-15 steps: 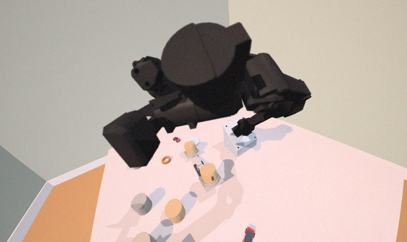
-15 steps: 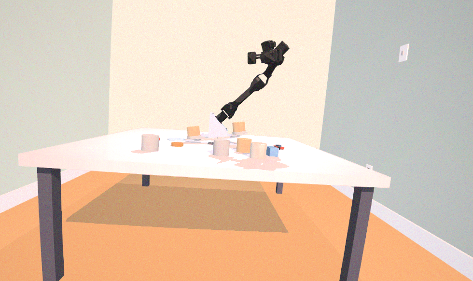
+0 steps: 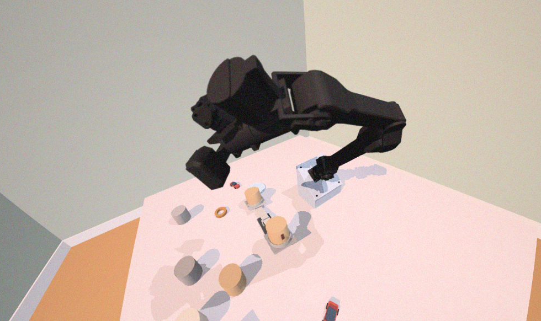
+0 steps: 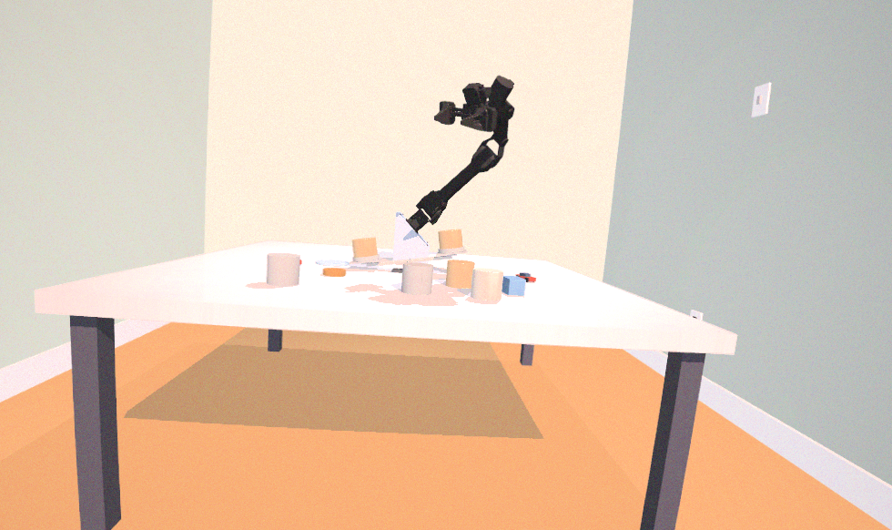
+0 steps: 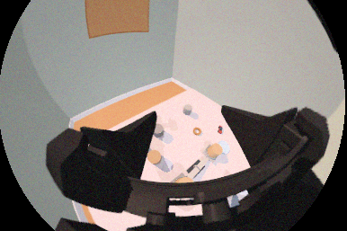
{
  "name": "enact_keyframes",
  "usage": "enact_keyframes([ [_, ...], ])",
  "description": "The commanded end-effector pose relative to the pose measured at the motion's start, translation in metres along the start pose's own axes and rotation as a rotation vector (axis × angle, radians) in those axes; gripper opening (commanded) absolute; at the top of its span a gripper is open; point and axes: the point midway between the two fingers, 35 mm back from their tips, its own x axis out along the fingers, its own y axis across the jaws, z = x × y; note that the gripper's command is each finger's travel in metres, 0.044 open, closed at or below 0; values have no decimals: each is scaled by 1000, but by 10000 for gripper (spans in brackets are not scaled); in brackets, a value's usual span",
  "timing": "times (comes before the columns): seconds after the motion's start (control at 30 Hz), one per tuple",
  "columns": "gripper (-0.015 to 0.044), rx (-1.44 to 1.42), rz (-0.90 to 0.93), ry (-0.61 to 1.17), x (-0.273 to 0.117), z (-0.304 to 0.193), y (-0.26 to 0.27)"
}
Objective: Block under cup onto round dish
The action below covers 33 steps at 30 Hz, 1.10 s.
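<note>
The balance (image 3: 275,249) (image 4: 430,259) (image 5: 196,168) is tilted. The orange cup (image 3: 253,195) (image 4: 364,249) (image 5: 214,150) on its end near the round dish stands lower. The other orange cup (image 3: 277,230) (image 4: 450,239) (image 5: 183,180), with a small dark patch on its side, stands higher. The pale round dish (image 3: 260,186) (image 4: 332,263) (image 5: 225,146) lies just behind the lower cup in the top view, with no cup seen on it. No block shows under either cup. My gripper (image 4: 461,116) (image 5: 190,111) is wide open and empty, high above the table.
Grey cups (image 3: 180,214) (image 3: 187,270), a loose orange cup (image 3: 232,279), a cream cup (image 4: 486,285) and a blue cube (image 4: 513,285) stand on the table. An orange ring (image 3: 220,212), a small red-blue toy (image 3: 234,185) and a red car (image 3: 331,310) lie about. The arm rises from a white mount (image 3: 306,193).
</note>
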Motion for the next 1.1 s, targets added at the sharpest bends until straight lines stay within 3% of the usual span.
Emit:
enact_keyframes([
  [0.0, 440, -59, -16, 89, 4, -20, -29],
  [0.27, 440, -178, 12, 305, 14, -71, -96],
  [0.57, 440, -253, 175, 480, 8, -137, -152],
  [0.83, 440, -261, 370, 513, -5, -190, -178],
  [1.07, 440, -225, 561, 439, -23, -231, -185],
])
